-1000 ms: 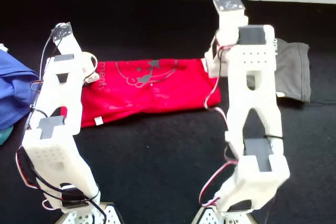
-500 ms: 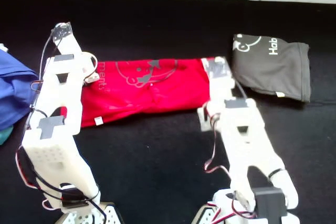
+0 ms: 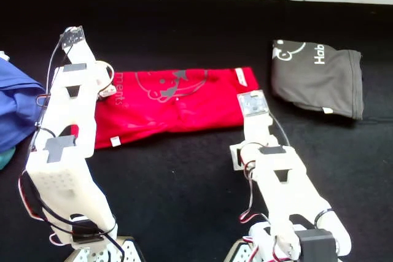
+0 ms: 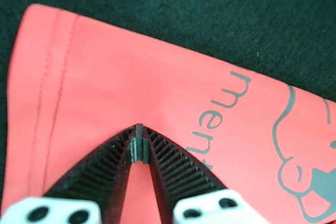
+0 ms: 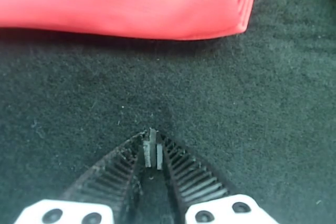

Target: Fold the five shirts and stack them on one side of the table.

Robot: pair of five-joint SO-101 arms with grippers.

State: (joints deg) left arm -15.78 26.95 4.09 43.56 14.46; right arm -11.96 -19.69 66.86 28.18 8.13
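A blue garment [image 3: 12,105] lies heaped at the worktop's [image 3: 184,176] left edge. My left pincer [image 4: 137,148], clenched, sits on the red shirt's [image 3: 178,99] left end, probably pinning it. My right pincer [image 5: 152,153], clenched and empty, rests on bare worktop beside the shirt's right end. The folded grey shirt [image 3: 319,84] likely begins the right-side stack.

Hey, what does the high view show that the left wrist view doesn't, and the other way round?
The high view adds the folded grey shirt on one side and a blue garment at the opposite table edge. The left wrist view adds the stitched hem up close and the left gripper, jaws shut, over the cloth. Shared: the red shirt with its grey print on the black table.
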